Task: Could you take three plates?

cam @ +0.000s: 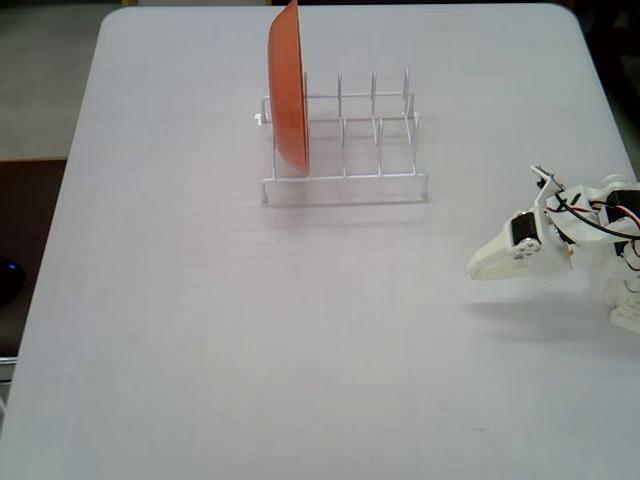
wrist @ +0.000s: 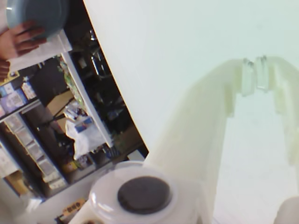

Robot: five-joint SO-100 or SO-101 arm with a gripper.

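A: Plates first. Of the three, we find only the blue plate (wrist: 35, 16), at eleven o'clock in the wrist view, beyond the table edge, with a person's hand (wrist: 19, 41) under it. We judge the person is holding it off the table. The yellow and cream ones show in neither view.

B: Agreed. Going by size, then: the table (cam: 200, 330) is largest and nearly bare. Next the rack (cam: 345, 140), at about twelve o'clock in the fixed view, with empty slots running to the right of the orange plate (cam: 288, 85). That one stands on edge in the leftmost slot, held upright by the wires, and it is not ours to take.

A: Then the arm (cam: 580, 225), at three o'clock, well apart from the rack and low over the table, which looks to us like a rest pose.

B: And the gripper (wrist: 254, 74)? In the wrist view its tips meet with nothing between them, so we call it pressed together and empty.

A: Yes. We judge nothing is left on the table for it to take.
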